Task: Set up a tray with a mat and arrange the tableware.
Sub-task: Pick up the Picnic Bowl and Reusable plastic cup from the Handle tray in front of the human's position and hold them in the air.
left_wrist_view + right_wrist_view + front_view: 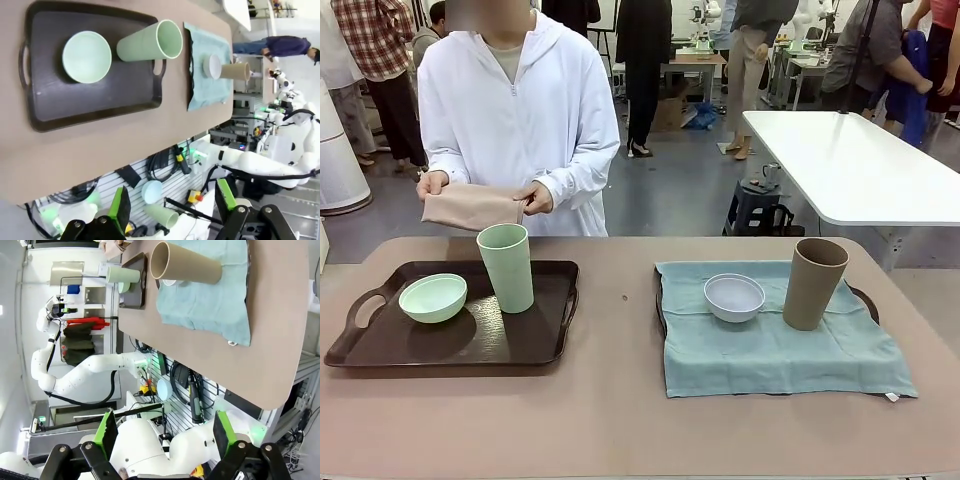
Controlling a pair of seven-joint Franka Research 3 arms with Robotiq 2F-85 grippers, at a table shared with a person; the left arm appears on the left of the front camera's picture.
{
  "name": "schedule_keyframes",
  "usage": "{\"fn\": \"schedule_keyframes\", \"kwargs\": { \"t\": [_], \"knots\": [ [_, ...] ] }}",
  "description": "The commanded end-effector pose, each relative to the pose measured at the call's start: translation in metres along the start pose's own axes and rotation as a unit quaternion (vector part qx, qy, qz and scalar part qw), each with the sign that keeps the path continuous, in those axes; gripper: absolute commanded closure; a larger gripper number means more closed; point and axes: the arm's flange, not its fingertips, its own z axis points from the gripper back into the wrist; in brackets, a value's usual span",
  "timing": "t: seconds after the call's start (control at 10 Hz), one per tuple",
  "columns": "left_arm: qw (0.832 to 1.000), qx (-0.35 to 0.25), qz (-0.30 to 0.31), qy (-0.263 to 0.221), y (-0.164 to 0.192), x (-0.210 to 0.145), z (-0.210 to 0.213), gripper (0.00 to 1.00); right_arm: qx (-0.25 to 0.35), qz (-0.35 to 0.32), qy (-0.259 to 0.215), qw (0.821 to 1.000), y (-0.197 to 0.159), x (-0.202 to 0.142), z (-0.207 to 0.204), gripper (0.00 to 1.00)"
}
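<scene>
left gripper [172,205] wide, empty | right gripper [164,434] wide, empty | person [515,110] holds beige mat [470,208], upper left | green cup [507,266], green bowl [433,297] on dark tray [470,340]

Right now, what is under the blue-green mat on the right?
A dark tray: only its rim shows, left of the mat and at its far right corner. The mat covers the tray's floor, so anything else beneath is hidden.

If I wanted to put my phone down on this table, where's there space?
Free: the table strip along its near edge, the gap between dark tray and blue mat, and the near half of each. Crowded: their far halves, with pale green bowl and green cup, white bowl and brown cup.
</scene>
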Motion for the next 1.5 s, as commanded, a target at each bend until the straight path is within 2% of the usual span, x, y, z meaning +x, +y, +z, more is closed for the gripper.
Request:
{"fn": "schedule_keyframes", "kwargs": {
  "t": [0.0, 1.3, 1.4],
  "knots": [
    [1.000, -0.018, 0.005, -0.011, 0.003, -0.002, 0.003, 0.11, 0.003, 0.001, -0.004, 1.000, -0.004, 0.001, 0.004, 0.00],
    [1.000, -0.018, 0.005, -0.011, 0.003, -0.002, 0.003, 0.11, 0.001, -0.003, 0.001, 1.000, -0.003, 0.001, 0.000, 0.00],
    [1.000, -0.008, 0.005, -0.007, 0.005, -0.002, 0.005, 0.11, 0.015, 0.051, -0.033, 0.998, 0.003, 0.002, 0.015, 0.00]
  ]
}}
